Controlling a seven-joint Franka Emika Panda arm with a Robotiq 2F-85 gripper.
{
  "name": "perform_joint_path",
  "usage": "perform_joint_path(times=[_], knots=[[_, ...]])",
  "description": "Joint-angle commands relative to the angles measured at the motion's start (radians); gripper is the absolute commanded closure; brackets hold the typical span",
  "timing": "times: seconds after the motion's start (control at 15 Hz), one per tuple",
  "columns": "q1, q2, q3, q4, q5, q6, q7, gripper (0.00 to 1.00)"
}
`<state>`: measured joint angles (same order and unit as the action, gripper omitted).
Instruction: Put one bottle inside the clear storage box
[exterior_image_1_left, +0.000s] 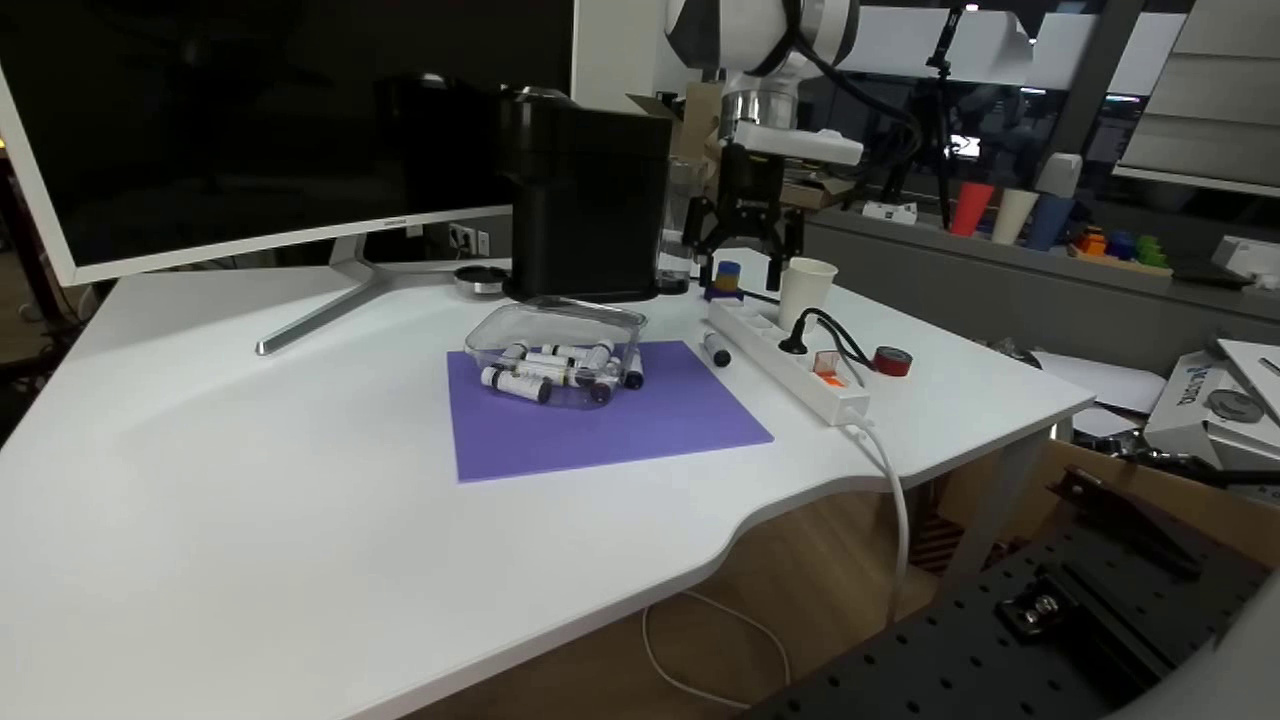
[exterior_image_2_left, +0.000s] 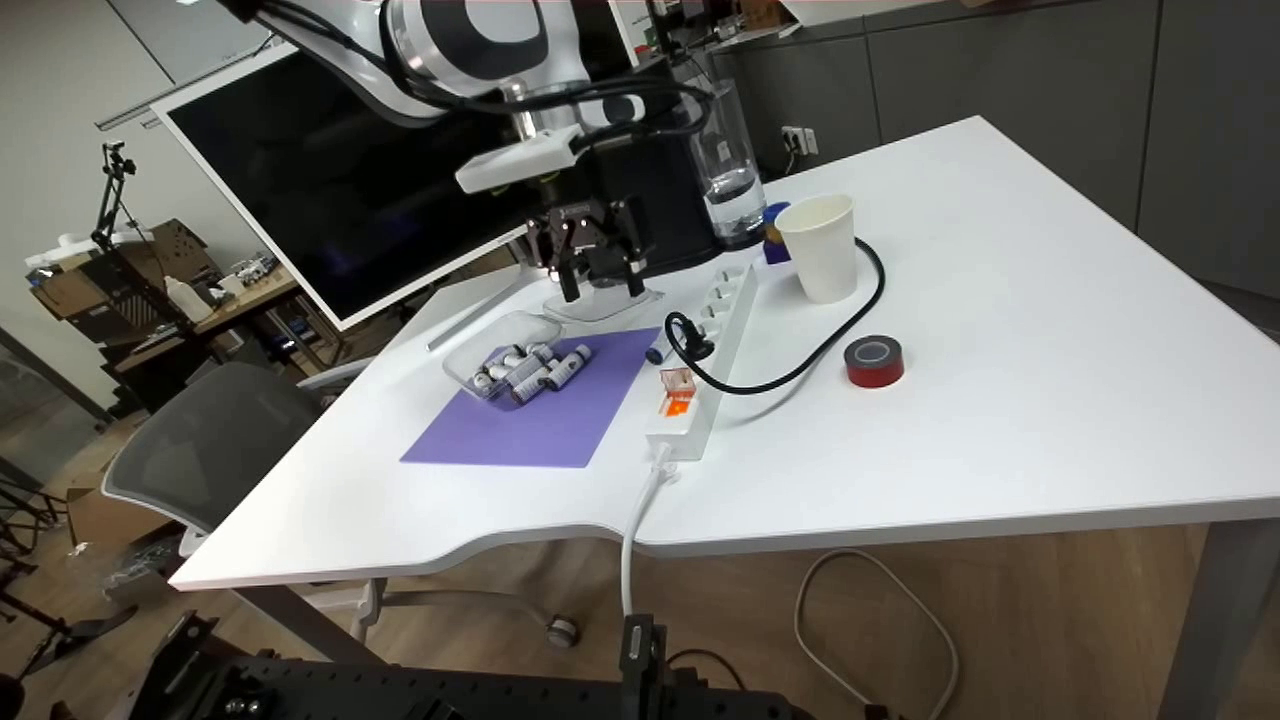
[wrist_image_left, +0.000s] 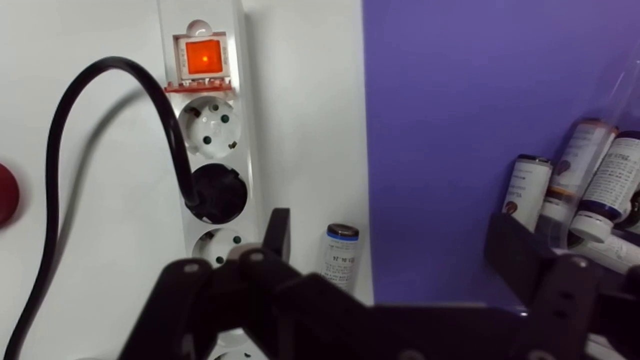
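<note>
A white bottle with a dark end (wrist_image_left: 341, 257) lies alone on the white table, between the power strip and the purple mat. It also shows in an exterior view (exterior_image_1_left: 716, 348). The clear storage box (exterior_image_1_left: 490, 335) stands on the purple mat (exterior_image_1_left: 600, 440) with several similar bottles in and around it; the box also shows in an exterior view (exterior_image_2_left: 462, 362). One bottle (wrist_image_left: 527, 192) seems to lie just outside its wall. My gripper (exterior_image_1_left: 740, 278) is open and empty above the table, pointing down. In the wrist view its fingers (wrist_image_left: 395, 245) stand wide apart, the lone bottle partly hidden behind them.
A white power strip (exterior_image_1_left: 790, 365) with a black plug and cable runs beside the lone bottle. A paper cup (exterior_image_2_left: 822, 252) and a red tape roll (exterior_image_2_left: 873, 362) stand beyond it. A black coffee machine (exterior_image_1_left: 590, 200) and a large monitor (exterior_image_1_left: 300, 120) stand behind.
</note>
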<state>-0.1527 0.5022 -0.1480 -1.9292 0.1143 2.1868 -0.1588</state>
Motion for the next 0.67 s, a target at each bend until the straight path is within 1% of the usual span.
perform_joint_path(times=[0.0,0.13,0.4,0.6], knots=[[-0.015,0.043,0.020,0.017,-0.043,0.016,-0.002,0.00],[-0.020,0.076,0.030,0.024,-0.052,0.040,-0.023,0.00],[-0.023,0.140,0.036,0.030,-0.090,0.158,-0.059,0.00],[-0.036,0.175,0.051,0.032,-0.098,0.245,-0.093,0.00]])
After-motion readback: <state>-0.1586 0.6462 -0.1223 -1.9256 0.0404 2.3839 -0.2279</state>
